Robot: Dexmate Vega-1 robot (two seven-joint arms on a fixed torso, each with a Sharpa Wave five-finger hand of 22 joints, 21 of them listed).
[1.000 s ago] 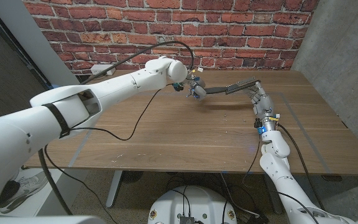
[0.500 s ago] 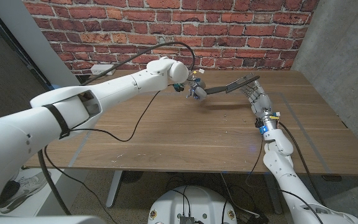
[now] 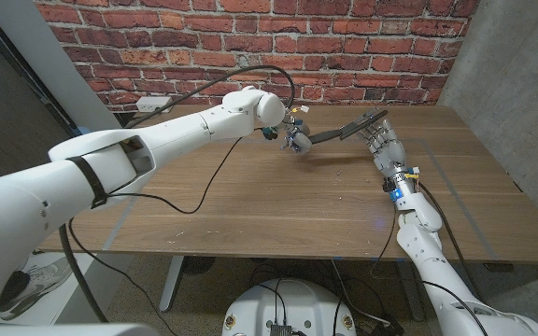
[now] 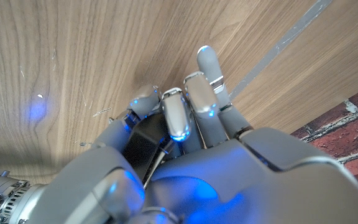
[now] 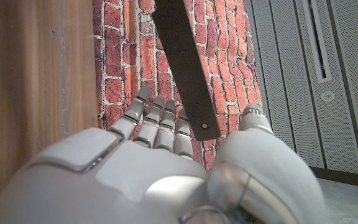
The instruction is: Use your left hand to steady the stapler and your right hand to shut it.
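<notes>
Head view: the left hand grips the stapler at one free end over the table; the right hand, fingers spread, waits beside its raised arm.

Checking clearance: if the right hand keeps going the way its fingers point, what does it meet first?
Probably the stapler's raised arm, just beyond the right hand; whether they touch is unclear.

A: What surrounds the scene?
B: A wooden worktop with pale inlaid lines, a red brick wall behind it, and a grey concrete wall on one side.
A: Anything else?
B: A white power strip by the bricks, and a sneaker on the floor.
</notes>
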